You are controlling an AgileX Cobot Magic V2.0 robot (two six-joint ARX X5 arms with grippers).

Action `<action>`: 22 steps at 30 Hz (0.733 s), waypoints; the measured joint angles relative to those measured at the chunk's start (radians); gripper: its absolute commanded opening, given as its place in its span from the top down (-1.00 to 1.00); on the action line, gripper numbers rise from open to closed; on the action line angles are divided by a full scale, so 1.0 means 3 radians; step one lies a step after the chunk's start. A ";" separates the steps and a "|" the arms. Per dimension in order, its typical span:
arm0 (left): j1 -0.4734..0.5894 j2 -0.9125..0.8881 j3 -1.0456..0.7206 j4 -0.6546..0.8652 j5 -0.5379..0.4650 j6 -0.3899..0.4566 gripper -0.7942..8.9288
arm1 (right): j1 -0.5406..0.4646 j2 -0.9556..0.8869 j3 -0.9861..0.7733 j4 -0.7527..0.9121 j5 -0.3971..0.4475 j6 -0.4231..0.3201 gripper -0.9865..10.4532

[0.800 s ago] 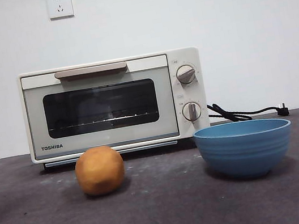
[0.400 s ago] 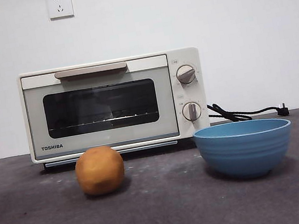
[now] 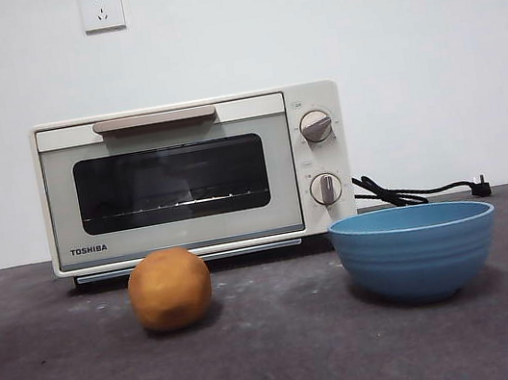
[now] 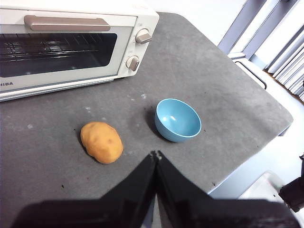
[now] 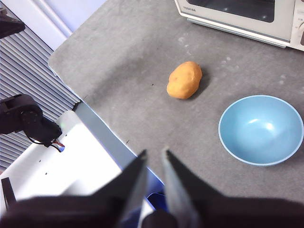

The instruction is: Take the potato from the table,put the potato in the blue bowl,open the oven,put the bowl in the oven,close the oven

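Low level front camera, two high wrist cameras, all sharing potato (image 3: 170, 289), bowl (image 3: 416, 250).

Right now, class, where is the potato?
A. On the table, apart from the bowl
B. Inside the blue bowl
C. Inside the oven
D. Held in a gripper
A: the potato sits on the table in front of the shut oven, with bare table between it and the empty bowl; both wrist views show it lying free, clear of either gripper.
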 measured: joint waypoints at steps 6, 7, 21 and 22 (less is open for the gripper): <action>0.0000 0.0000 0.0000 0.0000 0.0000 0.0010 0.85 | 0.0005 0.0000 0.0000 0.0022 -0.0003 0.0003 -0.25; 0.0000 0.0000 0.0000 0.0000 0.0000 0.0010 0.85 | 0.0018 0.0006 0.0000 0.0032 -0.0003 0.0004 -0.25; 0.0000 0.0000 0.0000 0.0004 0.0000 0.0010 0.85 | 0.0652 0.0614 0.0000 0.0832 0.0100 0.0373 -0.25; 0.0000 0.0000 0.0000 0.0004 0.0000 0.0010 0.85 | 0.0732 0.0702 0.0001 0.0931 0.0169 0.0411 -0.25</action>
